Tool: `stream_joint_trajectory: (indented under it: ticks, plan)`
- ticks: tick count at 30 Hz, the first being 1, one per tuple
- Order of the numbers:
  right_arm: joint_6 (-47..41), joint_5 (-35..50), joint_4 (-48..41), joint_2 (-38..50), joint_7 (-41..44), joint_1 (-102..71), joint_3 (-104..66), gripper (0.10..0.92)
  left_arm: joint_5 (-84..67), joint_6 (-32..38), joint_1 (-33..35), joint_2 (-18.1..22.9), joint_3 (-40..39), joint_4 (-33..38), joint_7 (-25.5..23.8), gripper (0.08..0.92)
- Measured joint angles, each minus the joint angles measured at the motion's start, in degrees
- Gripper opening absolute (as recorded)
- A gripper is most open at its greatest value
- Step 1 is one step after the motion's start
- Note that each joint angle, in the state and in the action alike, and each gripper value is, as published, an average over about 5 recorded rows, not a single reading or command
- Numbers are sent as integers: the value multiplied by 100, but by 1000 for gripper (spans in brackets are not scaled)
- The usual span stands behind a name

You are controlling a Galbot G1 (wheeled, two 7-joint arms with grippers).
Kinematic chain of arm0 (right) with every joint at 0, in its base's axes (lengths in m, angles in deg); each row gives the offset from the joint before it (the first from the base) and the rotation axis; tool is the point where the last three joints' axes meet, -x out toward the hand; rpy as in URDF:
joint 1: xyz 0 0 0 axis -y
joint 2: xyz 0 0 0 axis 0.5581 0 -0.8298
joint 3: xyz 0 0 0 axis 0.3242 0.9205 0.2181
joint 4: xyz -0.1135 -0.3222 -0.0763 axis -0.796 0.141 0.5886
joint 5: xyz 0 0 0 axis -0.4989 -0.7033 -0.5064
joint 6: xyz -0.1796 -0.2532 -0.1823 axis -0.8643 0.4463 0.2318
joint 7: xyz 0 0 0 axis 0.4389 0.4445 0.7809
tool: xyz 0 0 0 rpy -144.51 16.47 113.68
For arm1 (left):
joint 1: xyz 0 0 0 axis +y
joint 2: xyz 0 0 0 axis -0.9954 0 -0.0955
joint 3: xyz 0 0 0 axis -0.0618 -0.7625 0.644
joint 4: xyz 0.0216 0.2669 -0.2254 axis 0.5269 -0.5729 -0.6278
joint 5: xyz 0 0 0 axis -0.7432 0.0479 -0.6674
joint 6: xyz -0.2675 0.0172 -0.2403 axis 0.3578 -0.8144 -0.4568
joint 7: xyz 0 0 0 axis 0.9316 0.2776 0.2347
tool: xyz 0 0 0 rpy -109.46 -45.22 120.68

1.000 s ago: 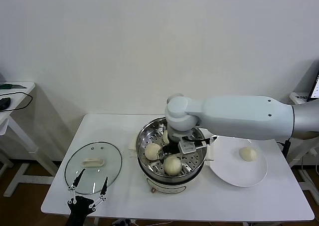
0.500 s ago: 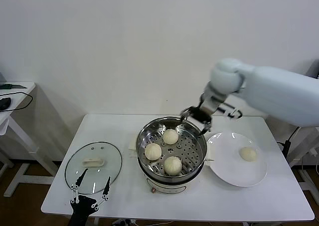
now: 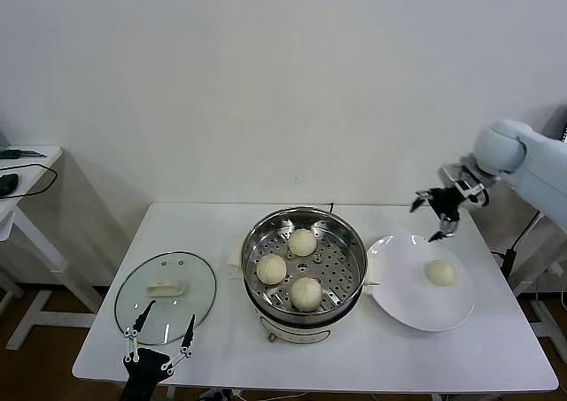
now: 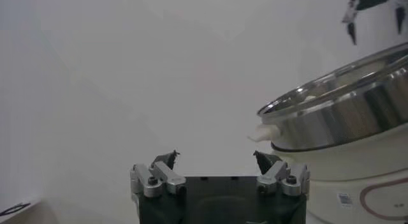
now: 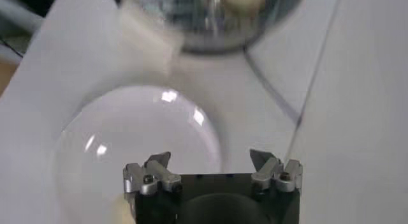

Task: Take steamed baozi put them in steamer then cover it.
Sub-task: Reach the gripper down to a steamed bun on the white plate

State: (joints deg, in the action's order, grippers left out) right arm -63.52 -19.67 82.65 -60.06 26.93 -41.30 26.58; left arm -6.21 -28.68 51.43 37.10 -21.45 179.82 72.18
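No writing I can read anywhere; a small sticker and a ring-shaped mark sit on the white base of the steamer [image 4: 338, 123], but they are too small to make out.

My right gripper [image 3: 440, 212] hangs in the air above the far rim of the white plate [image 3: 403, 296], fingers spread apart and holding nothing. One steamed baozi [image 3: 440, 273] lies on that plate, below and just nearer to me than those fingers, clear of them. In my right wrist view the plate's pale disc lies mostly left of the gap between the open fingers, with the steamer's rim beyond.

The steamer [image 3: 304, 242] stands mid-worktop, touching the plate's left edge. Three buns rest apart on its perforated tray: one at the back [image 3: 303, 242], one left [image 3: 271, 269], one at the front [image 3: 306, 292].

The cover [image 3: 166, 295] lies flat on the worktop [image 3: 213, 343] to the steamer's left, handle up. My left gripper [image 3: 158, 341] waits raised at the near edge, fingers open and empty, its tips over the cover's near rim.

The worktop is white, set against a plain white wall. A second white table [image 3: 22, 175] with dark items stands far left.
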Motion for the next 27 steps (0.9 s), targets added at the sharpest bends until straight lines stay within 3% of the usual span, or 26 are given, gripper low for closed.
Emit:
stream_joint_trajectory:
  ticks: [27]
  plan:
    - [-212,-573,-1262,-460,-645,-1636,-720,823,3,22,25,7,41,-108,0,823]
